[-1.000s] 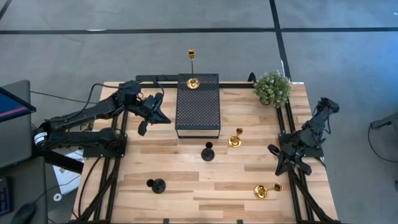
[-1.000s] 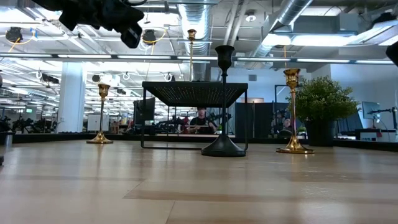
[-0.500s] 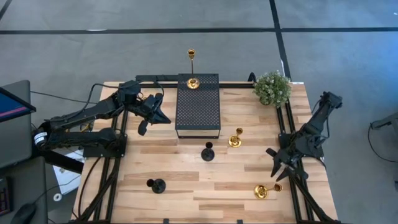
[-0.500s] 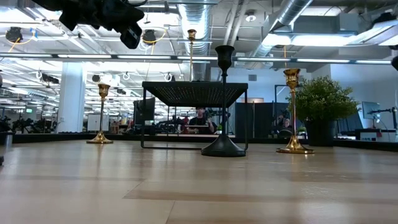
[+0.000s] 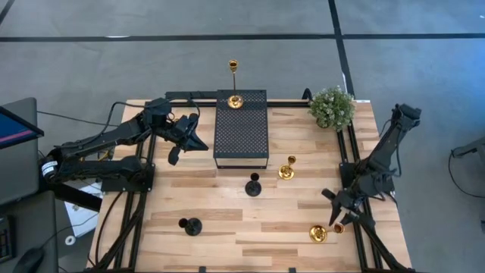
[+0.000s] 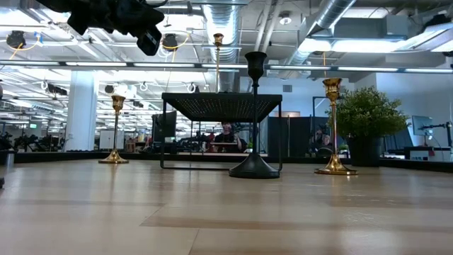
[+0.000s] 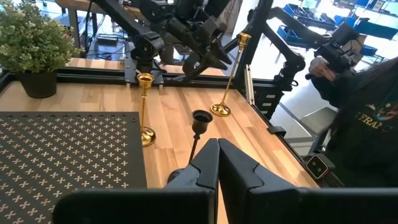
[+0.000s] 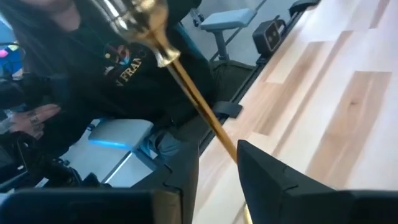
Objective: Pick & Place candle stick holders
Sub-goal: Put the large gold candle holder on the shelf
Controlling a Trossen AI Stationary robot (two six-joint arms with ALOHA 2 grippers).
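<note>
Since a second ago my right arm has swung down along the bench's (image 5: pixel 227 220) right side, and my right gripper (image 5: pixel 334 211) now hangs over the gold candle holder (image 5: pixel 318 233) near the front right corner. It was farther back by the rail before.

My right fingers (image 8: pixel 273 177) are open, one on each side of the thin gold stem. I am not squeezing it yet. I keep them apart so the stem can slide in between before I close. I think the stem is the best place to hold, because it is thin and the base is wide.

My left gripper (image 5: pixel 176 155) waits up in the air just beside the black platform (image 5: pixel 242 133). Its fingers (image 7: pixel 245 171) are pressed shut and hold nothing.

One tall gold holder (image 5: pixel 235 101) stands on the back of the platform. Another gold one (image 5: pixel 286 172) stands on the bench near the middle. Two black ones stand on the wood too, one in the middle (image 5: pixel 253 186) and one near the front left (image 5: pixel 191 226).

A green plant (image 5: pixel 332 108) sits at the back right corner. A person (image 7: pixel 367 112) stands past the bench edge.
</note>
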